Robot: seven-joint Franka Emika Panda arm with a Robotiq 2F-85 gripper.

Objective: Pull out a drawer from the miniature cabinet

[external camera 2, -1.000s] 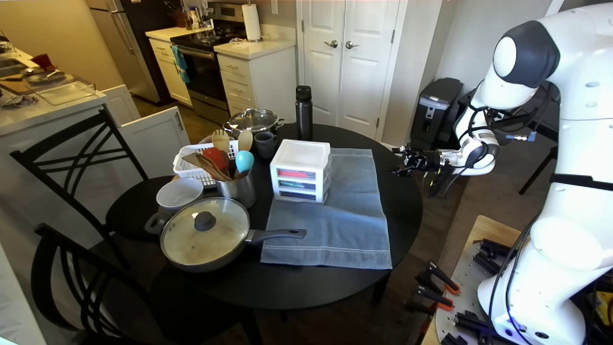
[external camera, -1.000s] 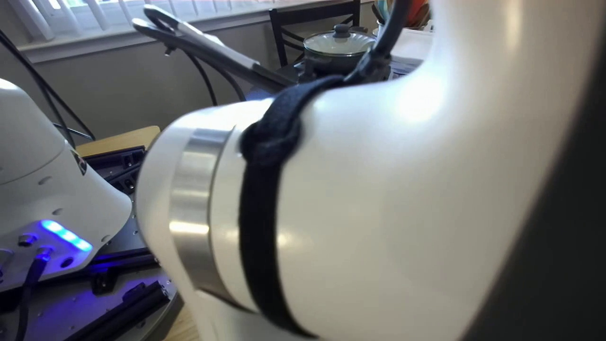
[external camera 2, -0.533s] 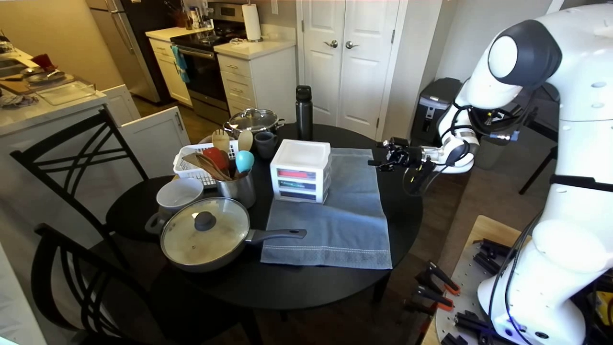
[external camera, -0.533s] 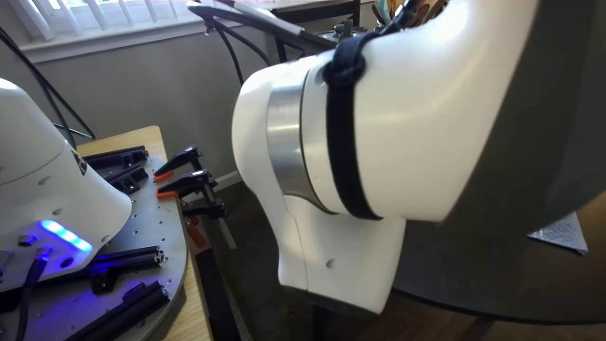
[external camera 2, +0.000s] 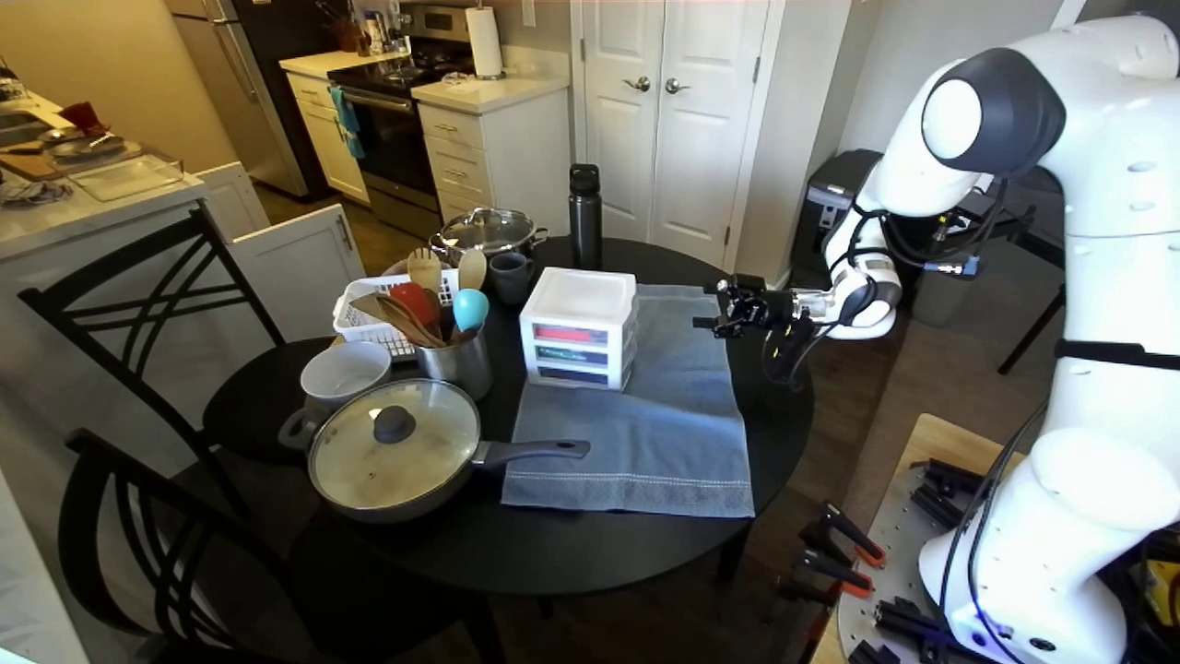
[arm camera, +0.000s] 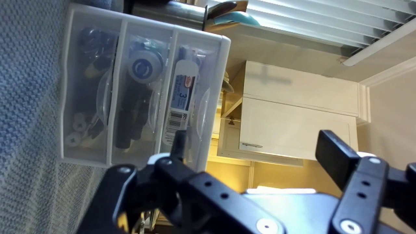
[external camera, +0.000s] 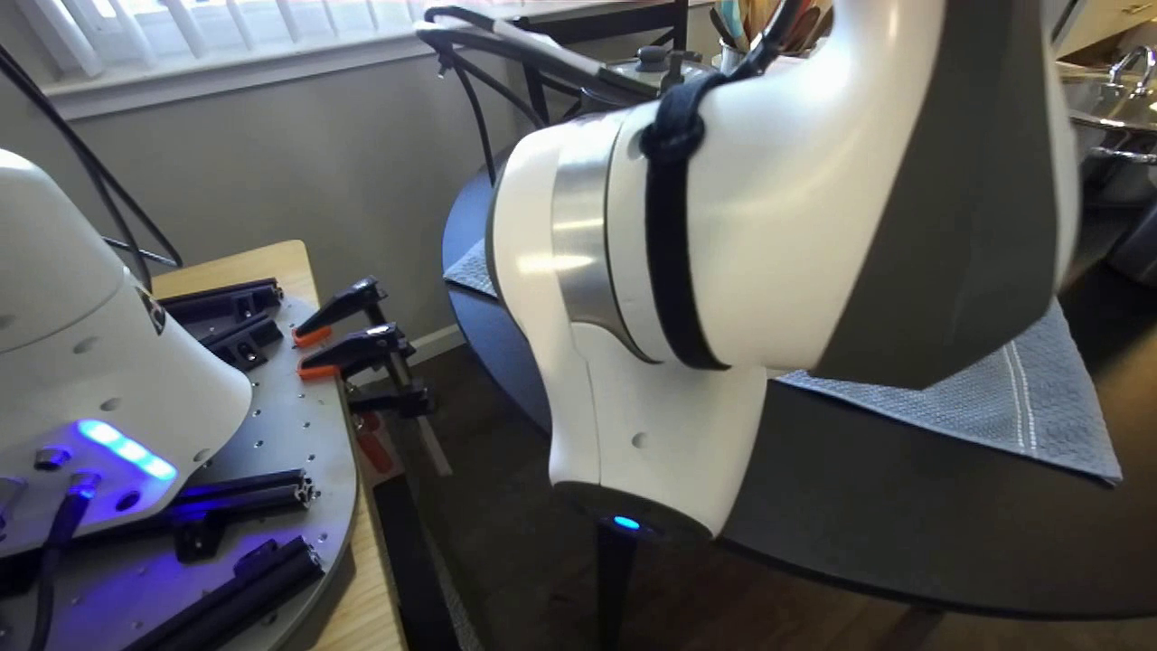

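The miniature cabinet [external camera 2: 590,300] is a white translucent unit of three stacked drawers on the grey-blue towel. In the wrist view the cabinet [arm camera: 224,45] lies sideways, its base toward the left. The lowest drawer [external camera 2: 573,376] is shut; in the wrist view it is the leftmost tray [arm camera: 86,97], with small items and a clear curved handle. My gripper [external camera 2: 708,309] is open and empty, right of the cabinet and apart from it. In the wrist view the gripper [arm camera: 255,149] has one finger overlapping the top drawer. The cabinet is hidden in an exterior view, where the arm fills the middle.
The towel [external camera 2: 636,461] lies on a round black table [external camera 2: 553,572]. A lidded pan [external camera 2: 392,461] has its handle pointing toward the towel. A utensil holder [external camera 2: 461,364], a mug [external camera 2: 511,277], a dark bottle [external camera 2: 585,221] and a steel pot [external camera 2: 489,235] stand near the cabinet.
The arm has swung in over the table. The gripper has moved left in an exterior view, closer to the cabinet. The cabinet and its drawers have not moved.
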